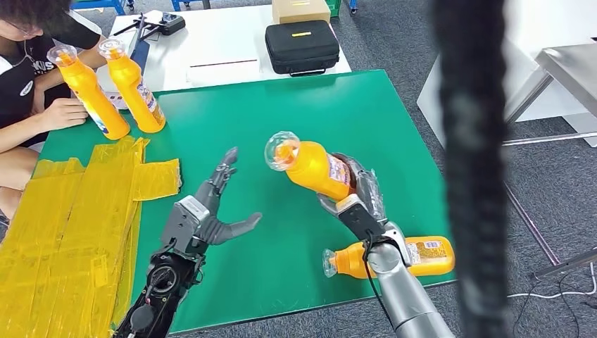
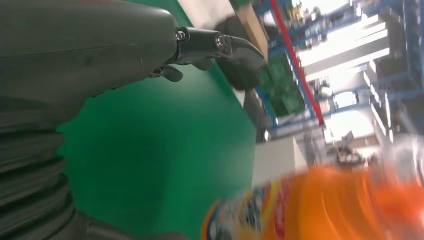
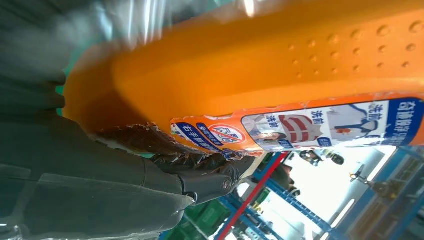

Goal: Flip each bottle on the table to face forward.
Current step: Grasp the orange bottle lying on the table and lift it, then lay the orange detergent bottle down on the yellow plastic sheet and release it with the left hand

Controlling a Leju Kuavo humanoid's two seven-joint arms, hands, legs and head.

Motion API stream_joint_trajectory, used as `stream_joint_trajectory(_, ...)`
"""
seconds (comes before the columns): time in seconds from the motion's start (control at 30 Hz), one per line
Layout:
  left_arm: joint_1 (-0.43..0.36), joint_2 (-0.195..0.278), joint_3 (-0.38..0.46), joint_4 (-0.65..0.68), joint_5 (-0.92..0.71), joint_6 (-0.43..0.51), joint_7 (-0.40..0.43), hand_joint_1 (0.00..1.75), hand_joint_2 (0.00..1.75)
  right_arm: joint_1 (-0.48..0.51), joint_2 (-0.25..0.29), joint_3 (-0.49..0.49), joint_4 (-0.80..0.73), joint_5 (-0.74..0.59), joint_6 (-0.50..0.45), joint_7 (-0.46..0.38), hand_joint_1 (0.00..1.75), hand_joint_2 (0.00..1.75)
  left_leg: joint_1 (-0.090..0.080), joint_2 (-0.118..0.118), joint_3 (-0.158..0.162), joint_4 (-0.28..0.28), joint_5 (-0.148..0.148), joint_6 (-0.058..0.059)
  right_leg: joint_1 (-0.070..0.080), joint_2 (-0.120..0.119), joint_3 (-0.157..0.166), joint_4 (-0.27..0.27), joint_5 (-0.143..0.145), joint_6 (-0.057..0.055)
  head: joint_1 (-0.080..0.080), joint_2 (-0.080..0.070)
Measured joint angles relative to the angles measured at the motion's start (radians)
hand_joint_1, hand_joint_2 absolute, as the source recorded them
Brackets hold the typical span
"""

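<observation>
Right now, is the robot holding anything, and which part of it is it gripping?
Yes. The right hand grips an orange bottle by its lower body near the base, fingers wrapped around it, lifted above the green table. The left hand holds nothing.

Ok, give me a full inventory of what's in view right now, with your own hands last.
held bottle: one, orange with a clear cap, lifted over the mat, tilted, cap toward the left hand
lying bottle: one, orange, on its side at the near right edge of the mat
standing bottles: two, orange, upright at the far left of the mat, by the person
green mat: one, covering the table
yellow sheets: several, overlapping, on the mat's left side
black case: one, on the white table beyond
cardboard box: one, brown, behind the case
person: one, dark shirt, seated at far left
left hand: grey, holds nothing, fingers spread
right hand: grey, grips the held bottle's base
</observation>
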Motion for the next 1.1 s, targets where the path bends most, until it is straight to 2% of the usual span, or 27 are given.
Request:
stream_joint_trajectory(0.57,-0.003,0.000,-0.042,-0.008,0.000,-0.025,0.008,0.00,1.75,-0.023,0.022,0.047,0.001,0.012,0.003,0.008,1.75,1.75,0.000,0.000,-0.001,0.000,0.000,0.000,0.000,0.000,-0.001,0.000,0.000,0.000,0.000,0.000)
stream_joint_trajectory(0.8,0.005,-0.005,-0.057,-0.031,0.015,-0.026,0.022,0.00,1.75,-0.045,0.060,0.113,0.011,0.034,0.037,0.021,1.75,1.75,0.000,0.000,-0.001,0.000,0.000,0.000,0.000,0.000,-0.001,0.000,0.000,0.000,0.000,0.000)
stream_joint_trajectory(1.1,0.004,-0.020,-0.034,-0.035,0.108,-0.024,0.027,0.00,1.75,-0.075,0.117,0.254,0.058,0.033,0.140,0.009,1.75,1.75,0.000,0.000,-0.002,0.000,0.000,0.000,0.000,0.000,-0.002,0.000,0.000,0.000,0.000,0.000)
